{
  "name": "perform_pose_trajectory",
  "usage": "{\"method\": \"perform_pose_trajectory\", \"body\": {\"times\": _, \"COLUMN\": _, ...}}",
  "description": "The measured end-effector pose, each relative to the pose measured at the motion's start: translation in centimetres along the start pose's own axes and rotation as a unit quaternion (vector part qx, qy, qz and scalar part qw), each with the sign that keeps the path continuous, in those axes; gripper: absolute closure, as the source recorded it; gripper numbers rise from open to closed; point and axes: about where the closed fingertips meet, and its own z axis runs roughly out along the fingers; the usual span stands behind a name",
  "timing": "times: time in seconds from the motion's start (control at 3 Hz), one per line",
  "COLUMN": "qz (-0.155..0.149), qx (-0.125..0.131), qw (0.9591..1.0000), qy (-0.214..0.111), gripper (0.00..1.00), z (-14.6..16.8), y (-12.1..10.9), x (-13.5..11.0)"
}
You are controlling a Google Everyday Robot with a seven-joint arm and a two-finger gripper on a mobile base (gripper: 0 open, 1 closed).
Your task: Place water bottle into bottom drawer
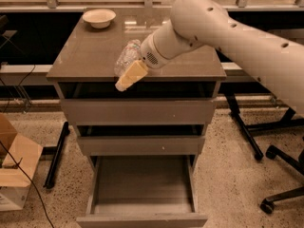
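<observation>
Gripper (127,79) sits against the water bottle (125,57) on the cabinet top (85,56); whether it grasps is unclear.

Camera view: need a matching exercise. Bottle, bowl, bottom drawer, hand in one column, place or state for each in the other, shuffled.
Things:
1. bottle
2. bowl
3. bottom drawer
4. hand

Places or states:
A. pulled out, open
B. back left of the cabinet top
C. lying on its side on the cabinet top
D. over the top's front edge, next to the bottle

Pairs: 1-C, 2-B, 3-A, 4-D
</observation>
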Motion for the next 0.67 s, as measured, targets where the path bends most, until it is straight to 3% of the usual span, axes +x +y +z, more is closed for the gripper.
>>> {"method": "perform_pose_trajectory", "body": {"times": 0.33, "qz": 0.044, "qx": -0.004, "qw": 0.9984, "qy": -0.035, "gripper": 0.00, "z": 3.6, "y": -2.2, "x": 0.2}}
{"method": "perform_pose_trajectory", "body": {"times": 0.67, "qz": 0.064, "qx": -0.002, "qw": 0.9966, "qy": -0.052, "gripper": 0.00, "z": 5.0, "y": -3.2, "x": -0.1}}
